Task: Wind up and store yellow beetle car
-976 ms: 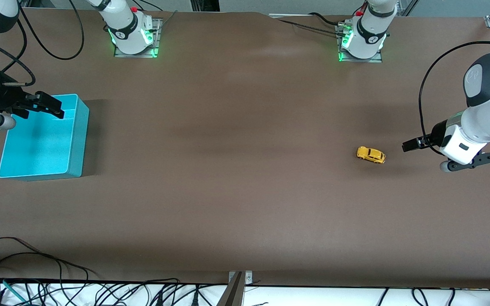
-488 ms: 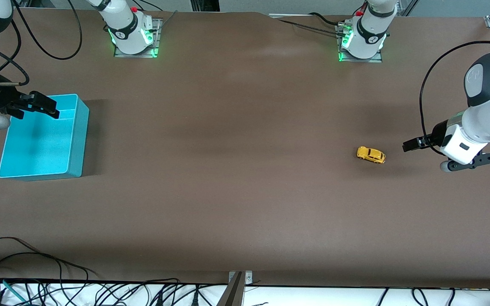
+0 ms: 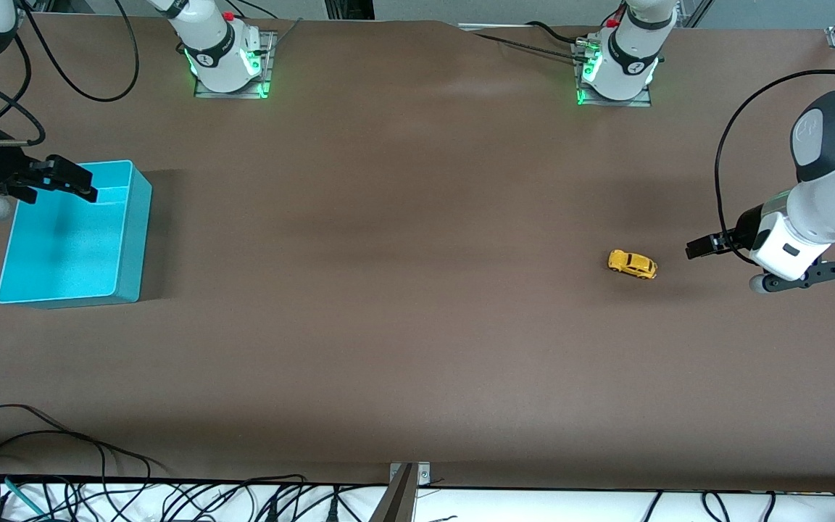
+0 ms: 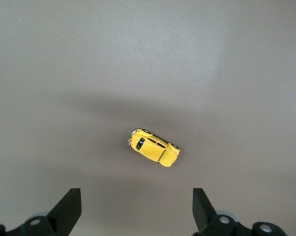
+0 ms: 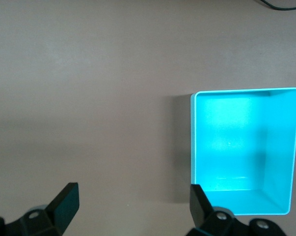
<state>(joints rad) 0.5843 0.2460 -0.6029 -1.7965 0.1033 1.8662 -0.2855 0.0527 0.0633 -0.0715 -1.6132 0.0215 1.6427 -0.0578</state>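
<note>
So, your right gripper (image 3: 69,181) drifted toward frame's left edge, fingers spread, empty, over teal bin (image 3: 135,239). Left gripper (image 3: 704,246) parked wide open beside yellow beetle car (image 3: 632,264), mid-right on table. Nothing grabbed; winding not started.

We see a bright yellow car (image 3: 632,264) with dark windows on our brown bench (image 3: 403,290). The bin (image 3: 69,246) is teal. Both arms are white and black.
</note>
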